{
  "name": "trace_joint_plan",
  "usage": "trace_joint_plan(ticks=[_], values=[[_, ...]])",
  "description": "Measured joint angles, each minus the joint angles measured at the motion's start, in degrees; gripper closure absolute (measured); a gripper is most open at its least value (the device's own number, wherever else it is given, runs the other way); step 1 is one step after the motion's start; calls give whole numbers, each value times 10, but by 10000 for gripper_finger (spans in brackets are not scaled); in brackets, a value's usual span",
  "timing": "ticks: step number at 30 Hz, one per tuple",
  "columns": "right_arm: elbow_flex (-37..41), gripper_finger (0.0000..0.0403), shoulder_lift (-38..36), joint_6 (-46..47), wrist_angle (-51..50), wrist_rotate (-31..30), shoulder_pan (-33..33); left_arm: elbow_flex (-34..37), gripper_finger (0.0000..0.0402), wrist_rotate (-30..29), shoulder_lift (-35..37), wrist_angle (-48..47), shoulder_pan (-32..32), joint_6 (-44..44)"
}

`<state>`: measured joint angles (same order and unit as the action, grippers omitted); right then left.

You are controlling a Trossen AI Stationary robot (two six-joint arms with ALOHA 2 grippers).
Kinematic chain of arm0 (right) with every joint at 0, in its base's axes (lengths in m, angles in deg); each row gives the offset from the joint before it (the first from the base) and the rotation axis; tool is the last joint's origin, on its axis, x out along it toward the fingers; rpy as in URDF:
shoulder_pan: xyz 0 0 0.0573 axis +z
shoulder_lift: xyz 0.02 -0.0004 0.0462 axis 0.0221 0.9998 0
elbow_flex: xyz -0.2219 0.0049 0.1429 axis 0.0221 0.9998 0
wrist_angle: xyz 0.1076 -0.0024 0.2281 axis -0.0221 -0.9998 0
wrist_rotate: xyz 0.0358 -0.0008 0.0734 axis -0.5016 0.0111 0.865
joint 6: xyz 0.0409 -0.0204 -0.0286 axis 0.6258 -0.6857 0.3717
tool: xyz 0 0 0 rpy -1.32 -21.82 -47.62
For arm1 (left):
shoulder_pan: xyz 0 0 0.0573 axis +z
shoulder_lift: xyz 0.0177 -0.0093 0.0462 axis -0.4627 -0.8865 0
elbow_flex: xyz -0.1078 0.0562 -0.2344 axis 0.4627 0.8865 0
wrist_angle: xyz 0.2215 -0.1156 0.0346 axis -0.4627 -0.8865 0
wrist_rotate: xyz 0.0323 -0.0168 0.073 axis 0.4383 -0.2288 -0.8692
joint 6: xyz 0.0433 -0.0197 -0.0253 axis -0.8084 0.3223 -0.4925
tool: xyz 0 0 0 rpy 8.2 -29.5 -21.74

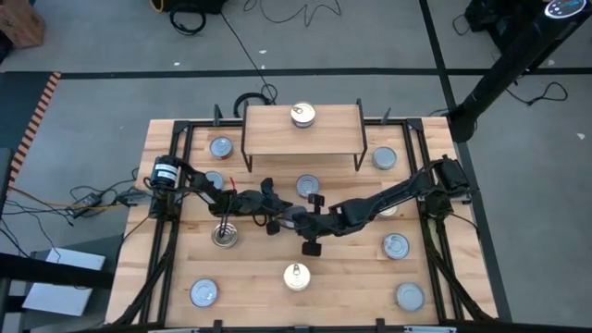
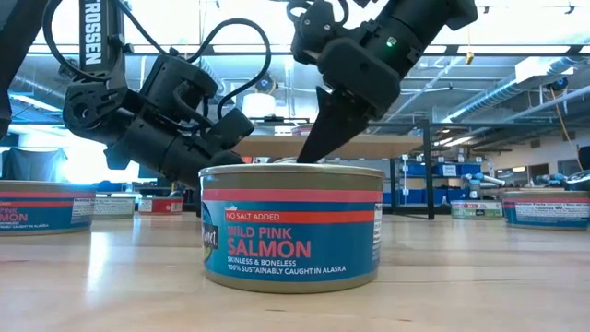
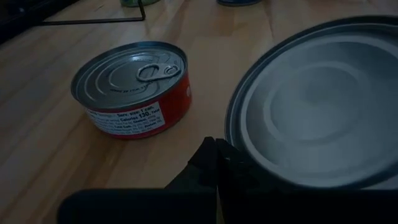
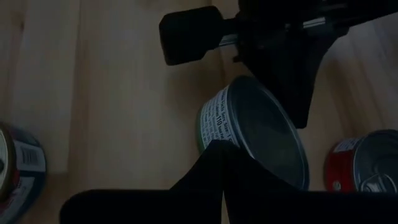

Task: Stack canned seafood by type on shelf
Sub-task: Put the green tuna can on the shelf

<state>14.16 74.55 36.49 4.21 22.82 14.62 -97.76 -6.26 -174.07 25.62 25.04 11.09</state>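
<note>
A blue-green labelled tin (image 4: 252, 134) stands tipped up on its rim at mid-table, between my two grippers. Its plain silver face (image 3: 317, 99) fills much of the left wrist view. My left gripper (image 3: 216, 152) is shut, tips beside that face's lower rim. My right gripper (image 4: 219, 149) is shut and slants down onto the tin's labelled side. In the high view both grippers (image 1: 294, 219) meet over the tin and partly hide it. One gold-topped tin (image 1: 302, 115) rests on the shelf (image 1: 333, 134) at the table's far side. My left gripper's shut fingers come nearly level from the table's left and lie against the plain face near its lower rim (image 3: 235, 144). My right gripper's shut fingertips come slanting down from the right, at the labelled side wall (image 4: 214, 127). Whether they press it, I cannot tell.
A red tin (image 3: 134, 87) stands upright just beyond the grippers, toward the shelf. A salmon tin (image 2: 293, 226) sits close to the near edge. Other tins lie scattered: (image 1: 223, 236), (image 1: 396, 245), (image 1: 203, 292), (image 1: 410, 296), (image 1: 220, 146), (image 1: 384, 157).
</note>
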Motion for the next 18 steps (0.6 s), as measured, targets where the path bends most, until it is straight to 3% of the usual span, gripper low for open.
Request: trace_joint_plan(ticks=[18], values=[[-37,394,0,16,-37,-31,-23,-2,400,27,1,9,-5,-8]])
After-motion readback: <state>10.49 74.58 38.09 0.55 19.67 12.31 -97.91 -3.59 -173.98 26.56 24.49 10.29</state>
